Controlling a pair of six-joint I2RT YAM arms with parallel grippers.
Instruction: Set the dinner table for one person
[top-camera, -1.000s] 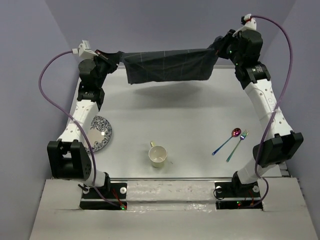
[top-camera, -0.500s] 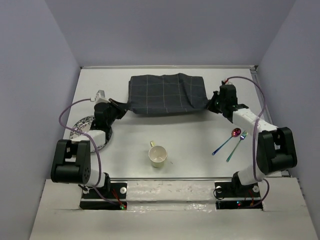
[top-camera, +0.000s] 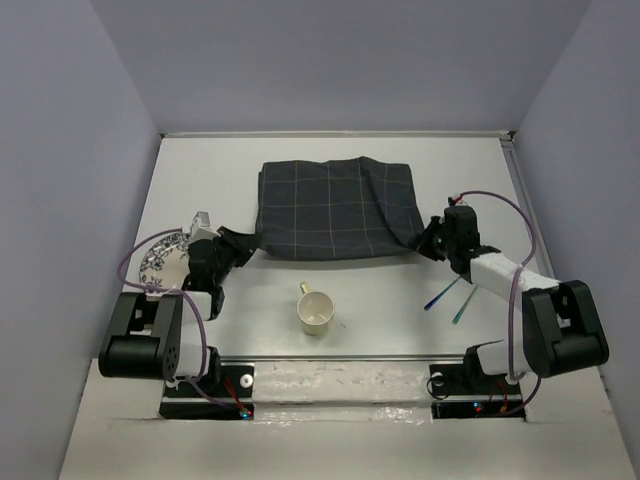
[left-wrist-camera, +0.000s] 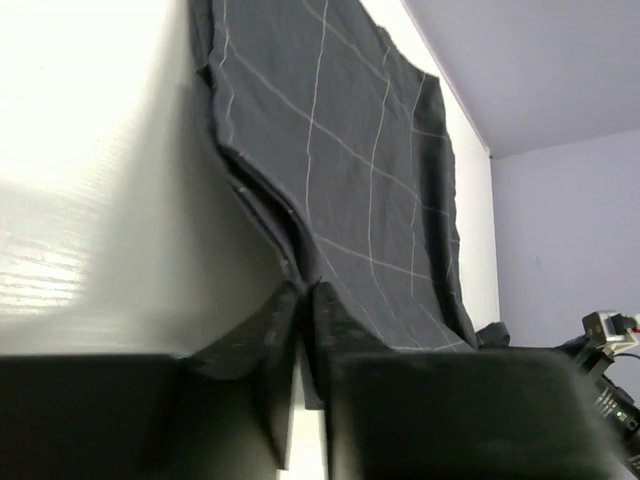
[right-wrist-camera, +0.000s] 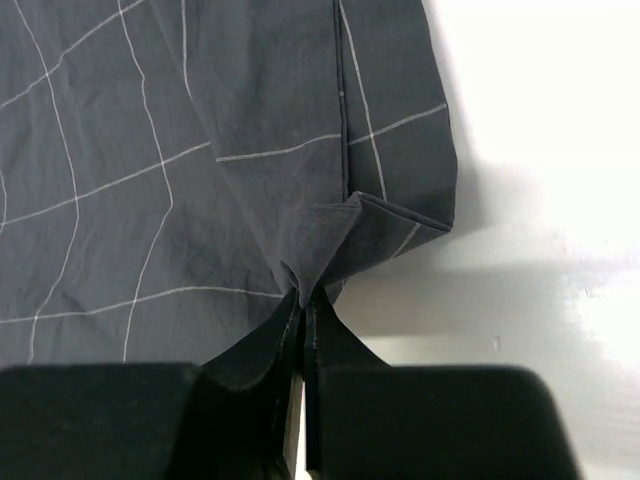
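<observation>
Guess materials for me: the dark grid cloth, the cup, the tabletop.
The cloth looks like thin woven fabric, maybe cotton, matte; it creases and bunches where pinched. The cup is smooth and cream, likely glazed ceramic, though small in view. The tabletop is hard white board, mostly matte with soft glare in the wrist views; laminate or paint, can't tell.

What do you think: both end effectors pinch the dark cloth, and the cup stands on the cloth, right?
Not quite. The top view shows the cup standing on the bare table, apart from the cloth. The left end effector and right end effector do pinch the cloth.
</observation>
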